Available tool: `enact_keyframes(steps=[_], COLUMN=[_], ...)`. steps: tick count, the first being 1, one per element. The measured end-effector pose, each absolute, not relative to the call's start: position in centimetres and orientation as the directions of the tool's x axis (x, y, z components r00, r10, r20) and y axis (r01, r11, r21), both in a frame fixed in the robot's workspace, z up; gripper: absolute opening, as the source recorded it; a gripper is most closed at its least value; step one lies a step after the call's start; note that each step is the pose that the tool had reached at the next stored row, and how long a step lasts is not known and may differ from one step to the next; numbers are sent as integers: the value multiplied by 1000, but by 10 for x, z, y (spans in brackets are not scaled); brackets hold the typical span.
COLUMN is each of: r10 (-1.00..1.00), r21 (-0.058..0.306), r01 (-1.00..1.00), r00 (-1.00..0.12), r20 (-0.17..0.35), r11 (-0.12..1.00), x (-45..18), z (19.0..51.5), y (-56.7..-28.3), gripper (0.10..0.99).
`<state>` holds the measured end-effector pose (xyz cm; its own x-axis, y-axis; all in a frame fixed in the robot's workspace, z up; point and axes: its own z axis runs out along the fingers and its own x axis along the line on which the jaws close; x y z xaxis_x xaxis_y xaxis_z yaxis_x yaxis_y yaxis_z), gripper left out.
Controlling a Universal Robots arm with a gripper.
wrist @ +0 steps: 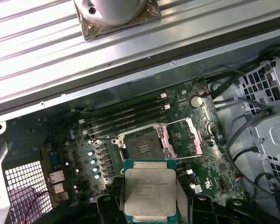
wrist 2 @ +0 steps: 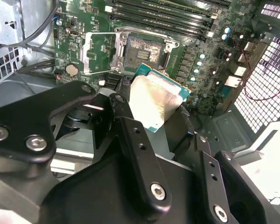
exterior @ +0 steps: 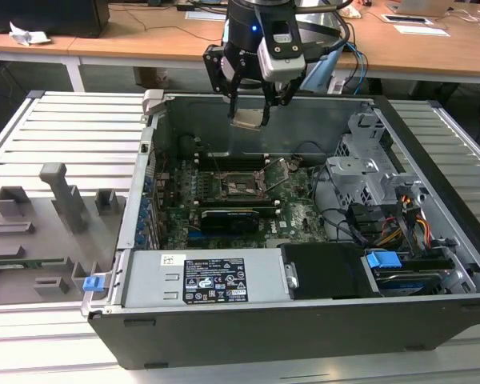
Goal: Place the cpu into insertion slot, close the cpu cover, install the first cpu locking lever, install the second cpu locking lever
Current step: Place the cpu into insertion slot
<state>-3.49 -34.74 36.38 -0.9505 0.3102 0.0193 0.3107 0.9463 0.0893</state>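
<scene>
As the gripper (exterior: 250, 114) clamps it, the cpu (wrist: 149, 193) hangs above the insertion slot (wrist: 142, 144).

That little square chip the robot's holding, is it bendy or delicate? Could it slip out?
The cpu is probably stiff: it lies flat and unbent in the gripper. It is likely light, being thin and small. Its smooth metal face may be slippery.

cpu (exterior: 249, 118) above insertion slot (exterior: 243, 187)
</scene>
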Motion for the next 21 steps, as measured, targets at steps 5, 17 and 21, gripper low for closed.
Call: enact_keyframes(steps=[5, 17, 21], r10=[322, 359, 374], r21=[89, 89, 89], r01=[323, 359, 374], r00=[-946, -933, -927], r20=[19, 19, 19], r11=[942, 929, 923], x=[-35, -35, -35], z=[364, 364, 364], y=[-347, -347, -347], gripper=[537, 537, 537])
